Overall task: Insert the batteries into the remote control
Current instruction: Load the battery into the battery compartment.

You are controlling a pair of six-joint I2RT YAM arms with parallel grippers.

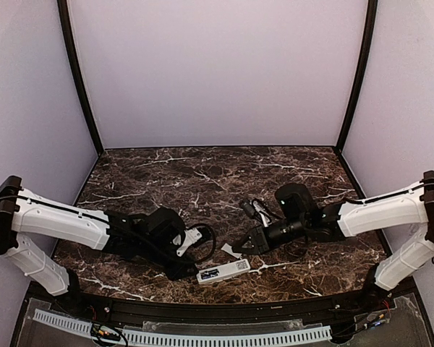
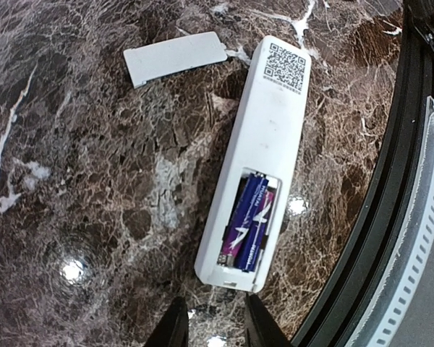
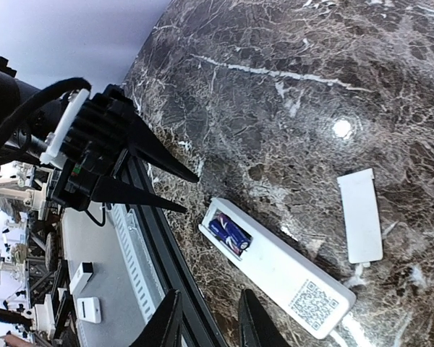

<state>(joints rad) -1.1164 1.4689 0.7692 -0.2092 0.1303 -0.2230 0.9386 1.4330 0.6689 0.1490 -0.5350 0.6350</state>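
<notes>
The remote control lies face down near the table's front edge, its battery recess uncovered. Two blue-purple batteries lie side by side in that recess. In the right wrist view the same remote control shows the batteries at its left end. My left gripper hangs open just short of the remote's battery end, nothing between its fingers. My right gripper is open and empty, above the table beside the remote. From above, the remote control lies between the left gripper and the right gripper.
The loose white cover plate lies flat on the marble just beyond the remote's QR-code end; the top view shows this cover plate under the right gripper. A black rail and a white slotted strip run along the front edge.
</notes>
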